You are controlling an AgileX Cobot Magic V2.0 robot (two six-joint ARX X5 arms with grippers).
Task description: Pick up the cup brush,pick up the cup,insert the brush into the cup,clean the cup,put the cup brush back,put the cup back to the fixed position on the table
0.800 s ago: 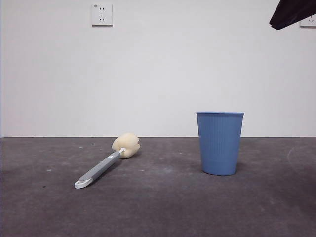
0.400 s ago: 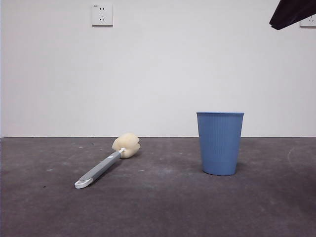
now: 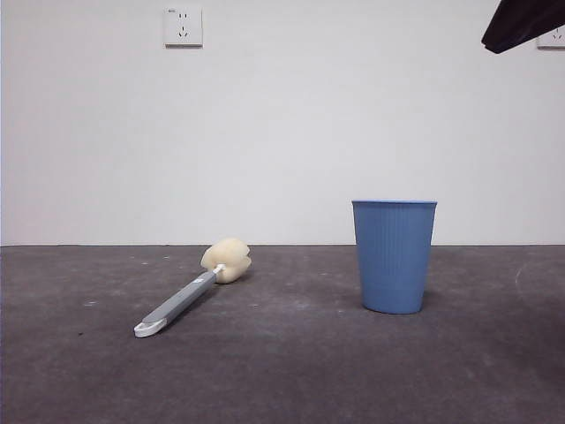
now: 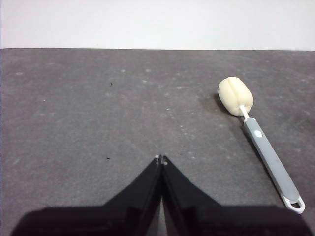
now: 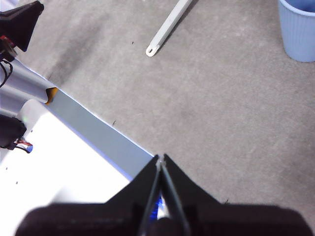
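Note:
The cup brush (image 3: 187, 295) lies flat on the table (image 3: 291, 371), left of centre, its cream sponge head away from the camera and its white loop near. It also shows in the left wrist view (image 4: 261, 140) and partly in the right wrist view (image 5: 167, 25). The blue ribbed cup (image 3: 394, 256) stands upright to its right, and shows at a corner of the right wrist view (image 5: 298, 27). My left gripper (image 4: 161, 159) is shut and empty. My right gripper (image 5: 161, 158) is shut and empty, high over the table's edge.
A black arm tip (image 3: 521, 22) shows at the top right corner of the front view. A white wall with sockets (image 3: 183, 26) stands behind the table. The right wrist view shows the table's edge (image 5: 98, 130) and my white base beyond it.

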